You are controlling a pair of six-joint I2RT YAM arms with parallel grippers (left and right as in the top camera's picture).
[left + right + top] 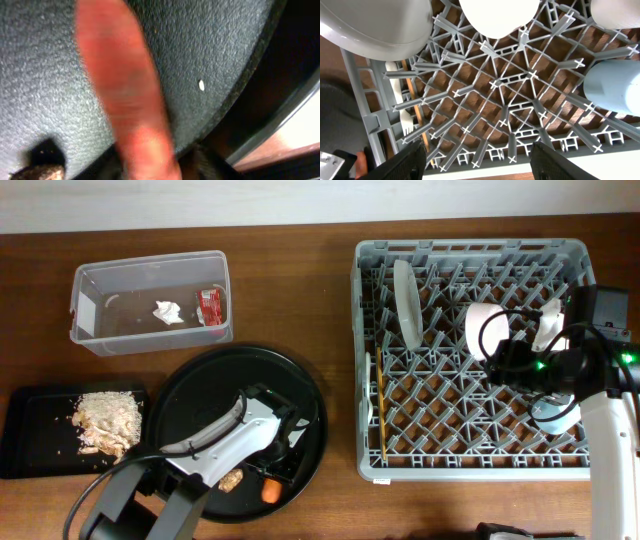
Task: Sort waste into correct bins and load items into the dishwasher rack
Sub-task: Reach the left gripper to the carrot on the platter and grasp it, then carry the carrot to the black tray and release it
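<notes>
My left gripper is over the round black tray, closing but not yet shut on the orange carrot, which fills the left wrist view as a blur. A small brown lump lies beside it. The clear tub holds a tissue and a red wrapper. The black rectangular tray holds food scraps. My right gripper is open and empty over the grey rack. The rack holds a plate, bowl, small white cup, blue cup, chopstick and fork.
In the right wrist view the plate, bowl and blue cup stand around the rack's peg grid. The fork and chopstick lie along its left wall.
</notes>
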